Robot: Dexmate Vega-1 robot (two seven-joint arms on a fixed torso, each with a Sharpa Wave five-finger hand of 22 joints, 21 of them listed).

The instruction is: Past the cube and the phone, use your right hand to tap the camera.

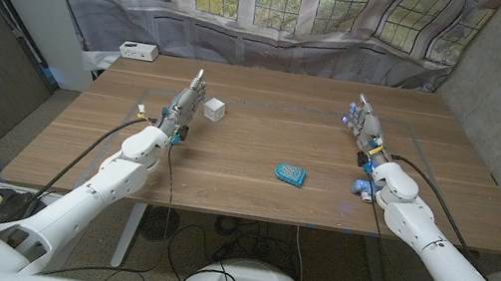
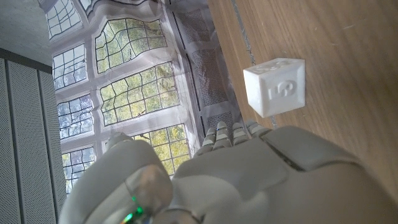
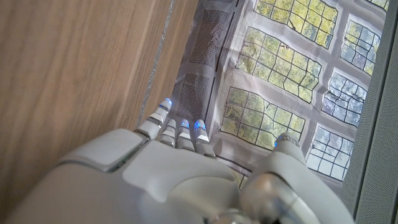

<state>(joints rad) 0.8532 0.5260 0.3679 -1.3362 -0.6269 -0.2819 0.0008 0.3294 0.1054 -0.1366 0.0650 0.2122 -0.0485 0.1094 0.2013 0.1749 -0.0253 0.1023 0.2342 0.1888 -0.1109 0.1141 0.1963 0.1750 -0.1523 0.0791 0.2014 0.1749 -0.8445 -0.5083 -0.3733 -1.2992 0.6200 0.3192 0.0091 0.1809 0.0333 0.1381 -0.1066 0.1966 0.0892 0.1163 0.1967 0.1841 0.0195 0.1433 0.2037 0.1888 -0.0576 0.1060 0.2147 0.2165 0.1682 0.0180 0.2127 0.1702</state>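
A white cube (image 1: 214, 109) stands on the wooden table (image 1: 272, 134) left of centre; up close, the cube (image 2: 275, 86) carries a raised mark on one face. A flat teal object (image 1: 289, 174), perhaps the phone, lies near the middle toward the front. A small blue and white object (image 1: 361, 188), possibly the camera, sits beside my right forearm. My left hand (image 1: 187, 96) is open with fingers stretched out, just left of the cube. My right hand (image 1: 365, 120) is open too, fingers straight, at the table's right side, holding nothing.
A white box (image 1: 138, 51) sits at the table's far left corner. A curtained window (image 1: 282, 4) runs behind the far edge. The white cube lies between the two hands.
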